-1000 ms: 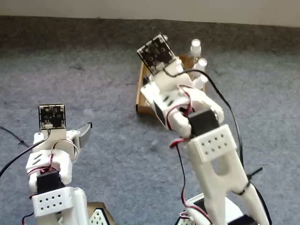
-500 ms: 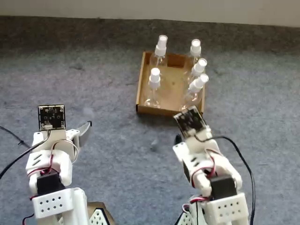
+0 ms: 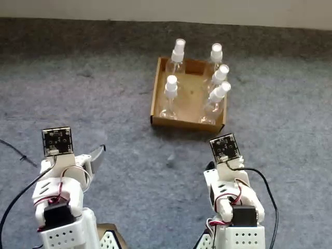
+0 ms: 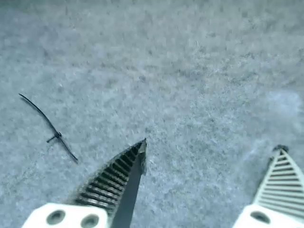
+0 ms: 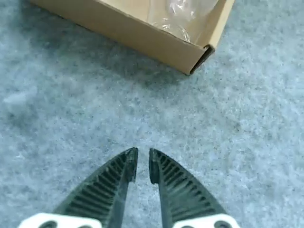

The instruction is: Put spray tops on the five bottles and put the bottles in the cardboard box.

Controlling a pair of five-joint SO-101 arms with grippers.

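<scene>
- The left claw (image 4: 212,145) is spread wide over bare grey carpet (image 4: 199,71), holding nothing between its ribbed fingers (image 4: 118,183).
- A thin black cable tie (image 4: 50,128) lies flat on the carpet just off that claw's outer side.
- The right claw (image 5: 143,151) is pressed nearly together, with only a sliver between the tips. It holds nothing and its tips point toward the box.
- The cardboard box (image 3: 187,123) sits a short way ahead of the right claw, apart from it. Its near wall runs crosswise to the claw, and one near corner (image 5: 205,51) lies ahead of the tips, a little off to the side.
- All five bottles are in the box, each standing on its base with its long axis up and its white spray top uppermost.
- Closest to the right claw are the near-right bottle (image 3: 213,101) and the near-left bottle (image 3: 170,93).
- Behind them are the middle-right bottle (image 3: 220,75), then the far-left bottle (image 3: 177,54) and the far-right bottle (image 3: 215,54) by the back wall.
- The near-right and middle-right bottles look to lean a little, tops toward the right.
</scene>
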